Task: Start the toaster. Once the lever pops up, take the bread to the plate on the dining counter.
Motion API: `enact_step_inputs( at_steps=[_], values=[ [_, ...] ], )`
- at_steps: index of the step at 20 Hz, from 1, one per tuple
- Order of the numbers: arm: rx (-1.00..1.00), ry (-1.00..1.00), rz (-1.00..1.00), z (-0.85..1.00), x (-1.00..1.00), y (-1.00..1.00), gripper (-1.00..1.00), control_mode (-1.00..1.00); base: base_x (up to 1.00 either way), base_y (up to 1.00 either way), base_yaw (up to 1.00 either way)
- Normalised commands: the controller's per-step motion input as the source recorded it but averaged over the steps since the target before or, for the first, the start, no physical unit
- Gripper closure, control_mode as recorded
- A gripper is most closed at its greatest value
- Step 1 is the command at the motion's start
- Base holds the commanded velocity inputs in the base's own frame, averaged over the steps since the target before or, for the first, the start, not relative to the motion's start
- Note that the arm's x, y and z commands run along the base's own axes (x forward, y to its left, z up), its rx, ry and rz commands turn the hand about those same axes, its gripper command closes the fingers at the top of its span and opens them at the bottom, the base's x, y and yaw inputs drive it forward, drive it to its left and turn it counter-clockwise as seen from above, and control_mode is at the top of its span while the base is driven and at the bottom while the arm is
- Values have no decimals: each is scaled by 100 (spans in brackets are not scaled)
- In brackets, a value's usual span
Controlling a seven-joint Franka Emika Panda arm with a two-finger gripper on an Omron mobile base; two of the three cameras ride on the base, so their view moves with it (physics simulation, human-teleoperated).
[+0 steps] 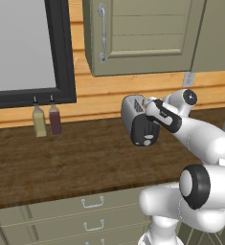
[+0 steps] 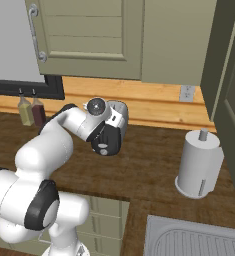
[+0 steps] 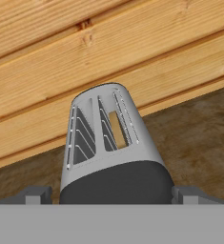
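Left base view: one toaster (image 1: 138, 119) stands on the wooden counter (image 1: 75, 162) near the plank wall, its black end panel facing the camera; the arm's wrist reaches in from the right and partly covers it. Two bottles (image 1: 47, 122), one pale and one dark red, stand side by side under the window frame, well apart from the toaster. Three drawer handles show below the counter edge. Right base view: the same toaster (image 2: 114, 130) sits behind the arm's wrist. One paper towel roll (image 2: 199, 162) stands upright to its right, and one sink (image 2: 194, 237) occupies the lower right corner. One wall socket (image 2: 187, 93) sits above the roll. Hand view: the pincer (image 3: 111, 198) is spread wide, one fingertip on each side of the toaster's black end, not visibly touching it. Two top slots are visible; one slice of bread (image 3: 117, 129) sits in the right slot.
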Motion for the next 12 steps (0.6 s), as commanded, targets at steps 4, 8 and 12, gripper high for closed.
enact_step_inputs(
  at_steps=[4, 8, 12],
  values=[
    [0, 0, 0, 0, 0, 0, -100, -100, 0, 0, 0],
    [0, 0, 0, 0, 0, 0, -100, -100, 0, 0, 0],
    [0, 0, 0, 0, 0, 0, -100, -100, 0, 0, 0]
  ],
)
